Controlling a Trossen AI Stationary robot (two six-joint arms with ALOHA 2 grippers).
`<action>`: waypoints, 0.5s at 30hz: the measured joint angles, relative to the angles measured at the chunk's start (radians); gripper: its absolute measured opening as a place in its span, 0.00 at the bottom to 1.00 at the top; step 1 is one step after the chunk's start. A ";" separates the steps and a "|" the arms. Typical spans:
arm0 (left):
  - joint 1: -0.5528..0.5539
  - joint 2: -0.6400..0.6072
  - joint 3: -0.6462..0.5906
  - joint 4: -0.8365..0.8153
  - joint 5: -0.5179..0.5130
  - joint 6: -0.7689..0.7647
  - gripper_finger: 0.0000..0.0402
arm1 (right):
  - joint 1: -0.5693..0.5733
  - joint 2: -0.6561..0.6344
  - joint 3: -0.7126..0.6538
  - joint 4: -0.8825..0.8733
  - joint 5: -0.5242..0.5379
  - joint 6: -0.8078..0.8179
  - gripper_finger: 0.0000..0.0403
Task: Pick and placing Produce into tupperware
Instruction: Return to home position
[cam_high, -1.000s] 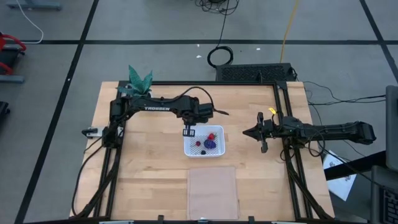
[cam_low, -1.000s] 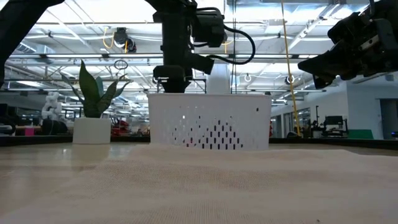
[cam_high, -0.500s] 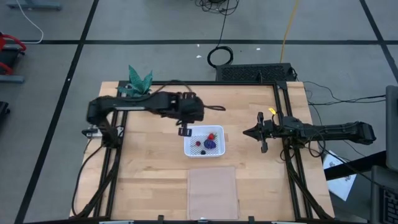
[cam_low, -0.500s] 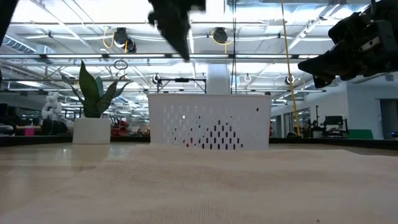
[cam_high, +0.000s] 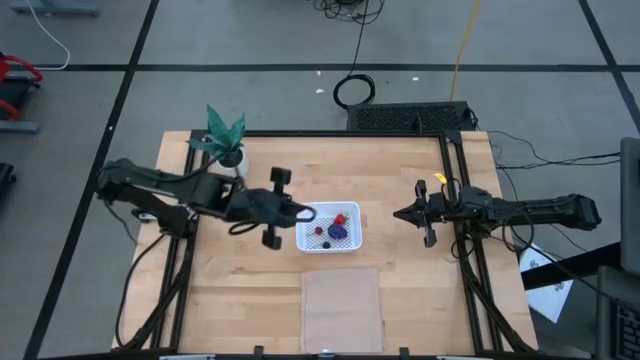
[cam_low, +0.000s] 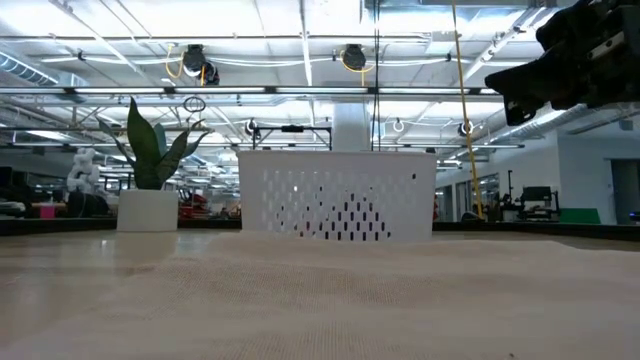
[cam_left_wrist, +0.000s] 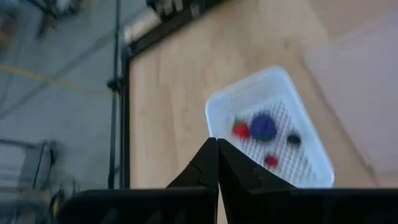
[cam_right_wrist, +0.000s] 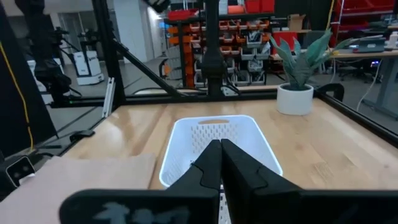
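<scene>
The white tupperware (cam_high: 328, 229) sits mid-table with the produce resting on its dotted base: a purple cluster (cam_high: 339, 230), a red piece (cam_high: 340, 219), a smaller red piece (cam_high: 326, 243) and a dark berry (cam_high: 319, 230). The left wrist view shows the tupperware (cam_left_wrist: 273, 87), the cluster (cam_left_wrist: 263, 127) and the berry (cam_left_wrist: 293, 140). My left gripper (cam_high: 308, 213) is shut and empty, tilted partway down just left of the tupperware and pointing at it; its tips (cam_left_wrist: 217, 142) meet. My right gripper (cam_high: 399, 213), (cam_right_wrist: 219, 144) hovers shut and empty to the tupperware's right, above the table (cam_low: 505, 90).
A potted green plant (cam_high: 225, 135), (cam_low: 150, 170) stands at the far left corner. A flat beige cloth (cam_high: 342, 308) lies near the front edge, below the tupperware. A black frame (cam_high: 455, 200) borders the wooden table on its sides.
My left arm has drawn back from above the tupperware toward the table's left, leaving the low view. Its gripper has tipped from pointing down to a slant, aimed at the tupperware. My right gripper has risen slightly. The produce and tupperware stayed put.
</scene>
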 joint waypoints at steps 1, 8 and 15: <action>-0.009 -0.028 -0.046 0.060 0.001 0.001 0.00 | 0.003 -0.009 0.000 -0.005 0.002 0.001 0.00; -0.010 -0.265 -0.458 0.491 0.155 0.041 0.00 | 0.006 -0.024 0.001 -0.024 0.025 0.002 0.00; 0.058 -0.508 -0.764 0.748 0.231 -0.007 0.00 | 0.006 -0.045 0.002 -0.026 0.022 0.001 0.00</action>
